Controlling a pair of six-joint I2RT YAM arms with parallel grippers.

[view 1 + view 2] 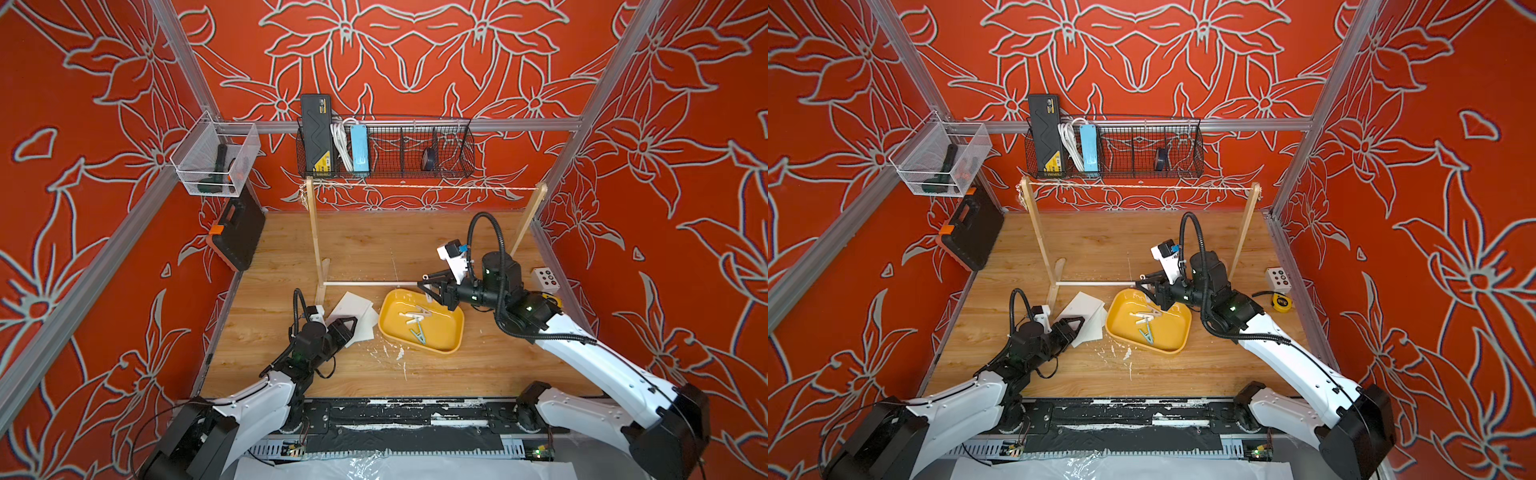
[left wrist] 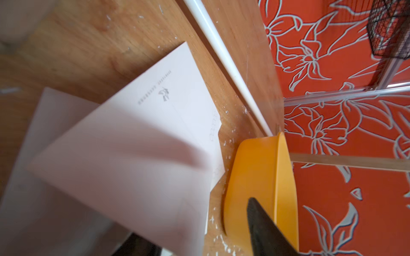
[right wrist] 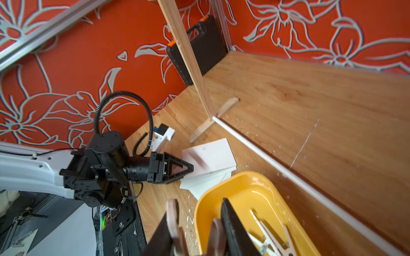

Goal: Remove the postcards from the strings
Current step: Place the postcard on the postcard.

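White postcards [image 1: 357, 309] flat in a fanned pile; beige string [image 1: 415, 187] taut behind.

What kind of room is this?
Likely a robot practice booth: two robot arms sit at a wooden table, red flowery walls on a metal frame box it in, and a wire basket of gear hangs at the back.

The postcards [image 1: 353, 308] lay stacked on the tabletop [image 1: 374, 245] before the rod [image 1: 365, 284], just left of the tray [image 1: 441, 330] holding clothespins [image 1: 415, 318]

White postcards [image 1: 353, 308], yellow tray [image 1: 448, 329]
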